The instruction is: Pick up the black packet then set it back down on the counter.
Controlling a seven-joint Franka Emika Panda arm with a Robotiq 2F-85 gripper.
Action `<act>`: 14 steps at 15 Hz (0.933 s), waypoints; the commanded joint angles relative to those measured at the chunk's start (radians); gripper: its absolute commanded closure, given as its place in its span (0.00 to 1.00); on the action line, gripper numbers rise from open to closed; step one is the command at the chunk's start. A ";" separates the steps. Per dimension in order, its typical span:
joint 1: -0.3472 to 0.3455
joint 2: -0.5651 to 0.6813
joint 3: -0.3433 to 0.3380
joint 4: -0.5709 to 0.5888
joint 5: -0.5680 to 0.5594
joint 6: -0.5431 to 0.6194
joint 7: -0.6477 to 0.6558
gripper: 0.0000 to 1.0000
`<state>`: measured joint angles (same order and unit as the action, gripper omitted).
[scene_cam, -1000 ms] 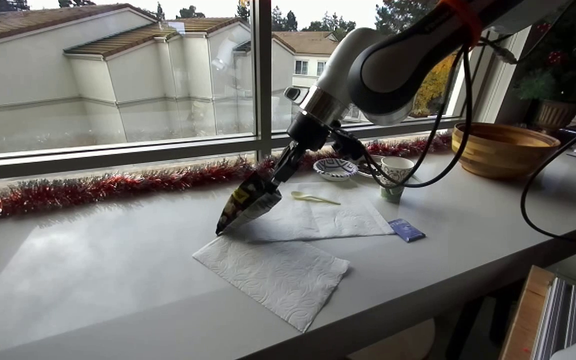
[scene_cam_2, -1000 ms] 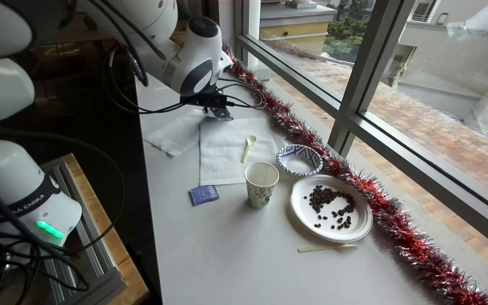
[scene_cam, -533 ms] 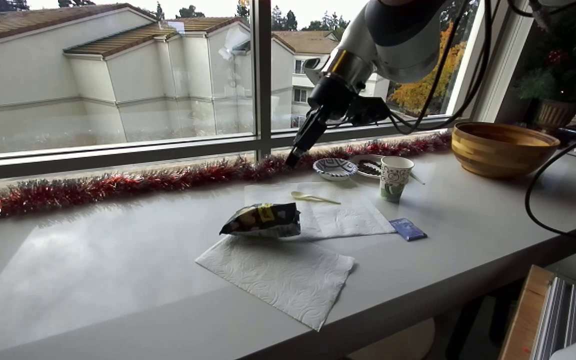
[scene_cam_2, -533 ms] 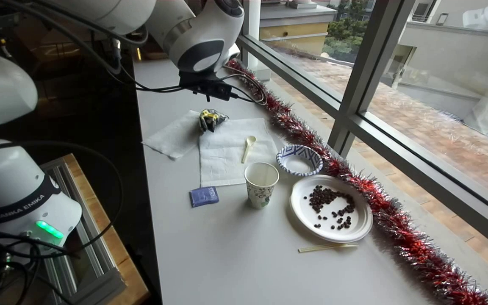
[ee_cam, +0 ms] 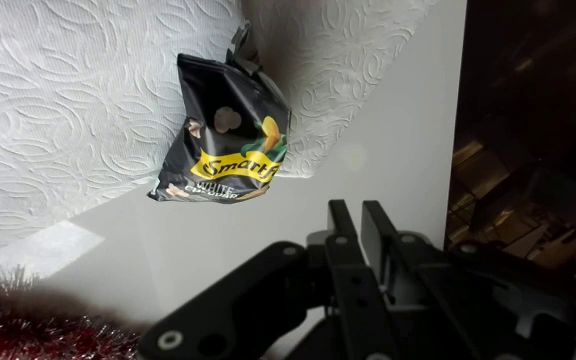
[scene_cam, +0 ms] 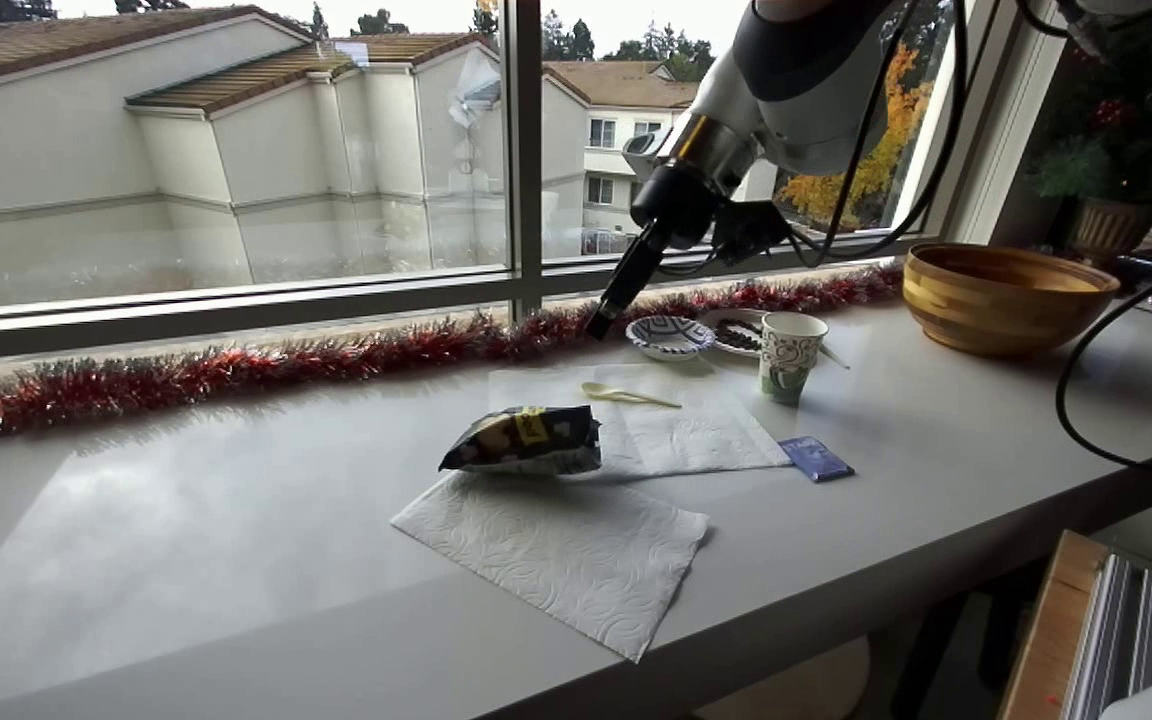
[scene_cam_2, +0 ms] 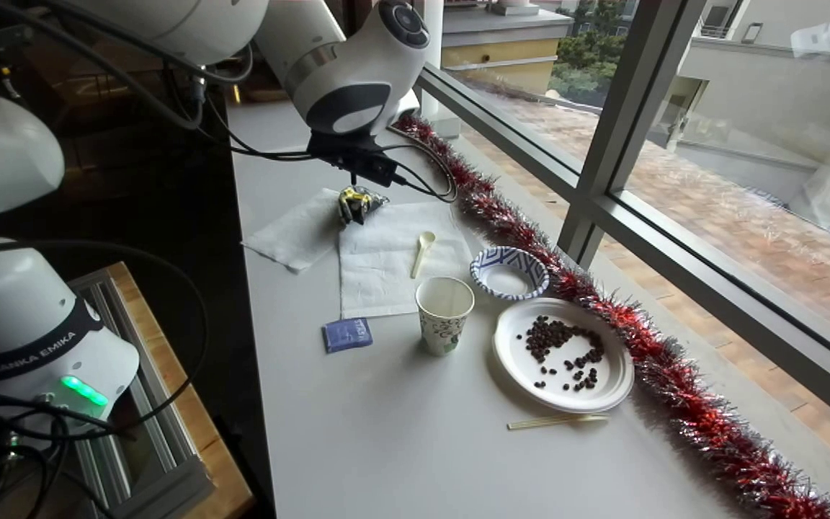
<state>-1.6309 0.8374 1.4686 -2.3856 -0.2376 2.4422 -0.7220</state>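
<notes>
Below the gripper (ee_cam: pixel 354 204) and clear of its slightly parted jaws, the black packet (ee_cam: pixel 228 142) lies on the white napkins (ee_cam: pixel 73 100), puffed and creased, glossy, with a yellow band lettered "Smartf" and "WHITE CHEDDAR".

Behind the jaws in an exterior view, pale buildings (scene_cam: pixel 281 160) are seen through a big, bright window (scene_cam: pixel 524 150).

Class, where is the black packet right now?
In an exterior view, the black packet lies to the lower left of the pale spoon, where two white napkins meet.
</notes>
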 commanded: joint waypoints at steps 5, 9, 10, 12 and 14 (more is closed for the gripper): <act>0.036 -0.108 -0.157 -0.143 0.021 0.231 0.020 0.27; 0.090 -0.111 -0.207 -0.174 0.015 0.317 0.018 0.02; 0.123 -0.116 -0.232 -0.176 0.012 0.345 0.024 0.00; 0.187 -0.122 -0.277 -0.173 0.013 0.374 0.036 0.00; 0.251 -0.120 -0.318 -0.170 0.013 0.404 0.042 0.04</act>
<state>-1.4715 0.7612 1.2054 -2.5514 -0.2376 2.7912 -0.7069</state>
